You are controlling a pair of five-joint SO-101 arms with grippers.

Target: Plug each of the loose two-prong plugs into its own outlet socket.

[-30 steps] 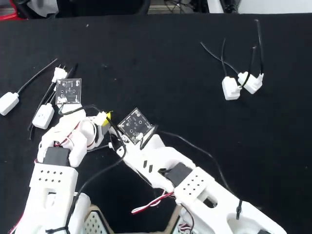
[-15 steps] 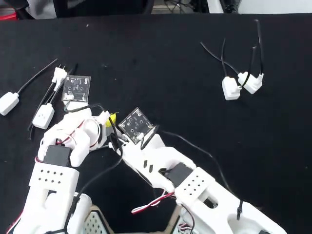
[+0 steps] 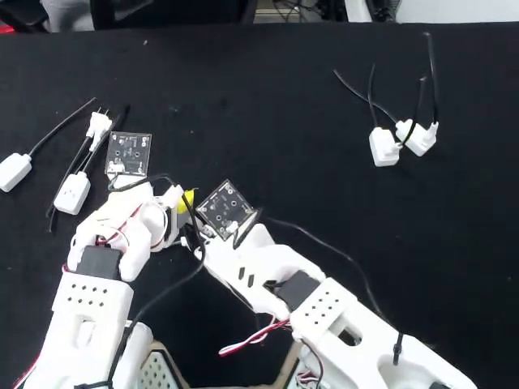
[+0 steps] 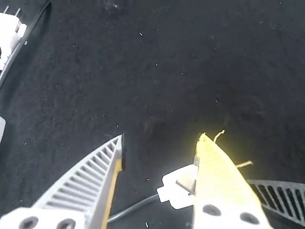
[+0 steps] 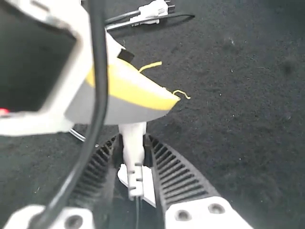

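A small white two-prong plug (image 5: 135,164) with a thin black cord is pinched between the ribbed fingers of my right gripper (image 5: 133,139), low over the black table. My left gripper (image 4: 161,138) is open right beside it, and its yellow-taped finger (image 4: 214,167) nearly touches the held plug (image 4: 177,189). That same yellow finger (image 5: 128,90) crosses just over the plug in the right wrist view. From above, both grippers meet at the front left, the left gripper (image 3: 178,198) next to the right gripper (image 3: 193,233). Another loose plug (image 3: 99,123) lies at the far left.
Two white socket blocks (image 3: 71,193) (image 3: 14,170) with black cords lie at the left edge. Two more socket blocks (image 3: 383,146) (image 3: 418,136) sit at the back right. The loose plug's cord (image 5: 152,12) runs to the left of the grippers.
My left arm has shifted a little to the right, bringing its yellow finger closer to the held plug. The right arm has kept still.
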